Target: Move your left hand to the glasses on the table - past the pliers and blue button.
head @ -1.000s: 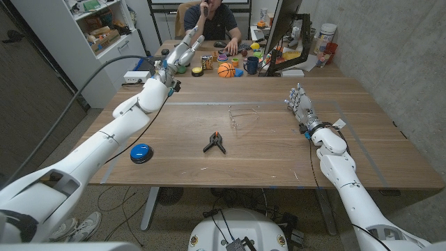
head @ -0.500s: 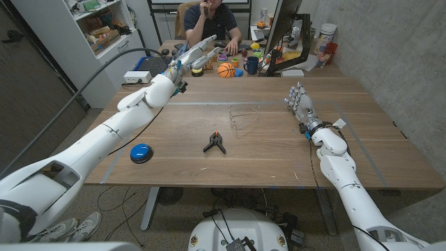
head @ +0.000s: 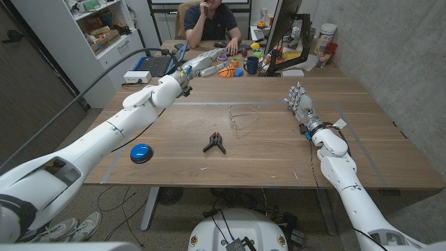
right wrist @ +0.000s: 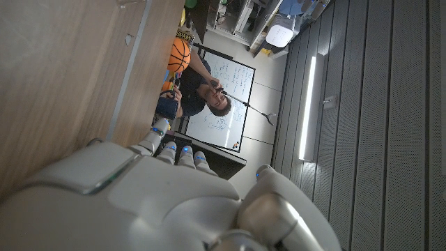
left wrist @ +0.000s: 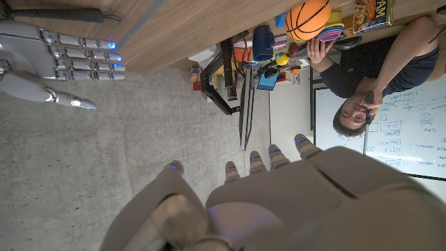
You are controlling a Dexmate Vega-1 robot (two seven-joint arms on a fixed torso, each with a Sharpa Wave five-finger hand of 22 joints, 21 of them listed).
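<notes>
My left hand (head: 202,63) has swung rightward along the table's far edge over the last second, fingers extended, holding nothing. It is past the blue round button (head: 141,153) and black pliers (head: 215,143). The clear-framed glasses (head: 240,116) lie mid-table, nearer than the hand: next, come back toward them.

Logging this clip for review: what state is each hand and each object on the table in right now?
left hand: open, raised beyond the table's far edge, holding nothing
right hand: open, at the table's right side
glasses: on the table, untouched
pliers: on the table, handles spread
blue button: on the table, untouched
</notes>
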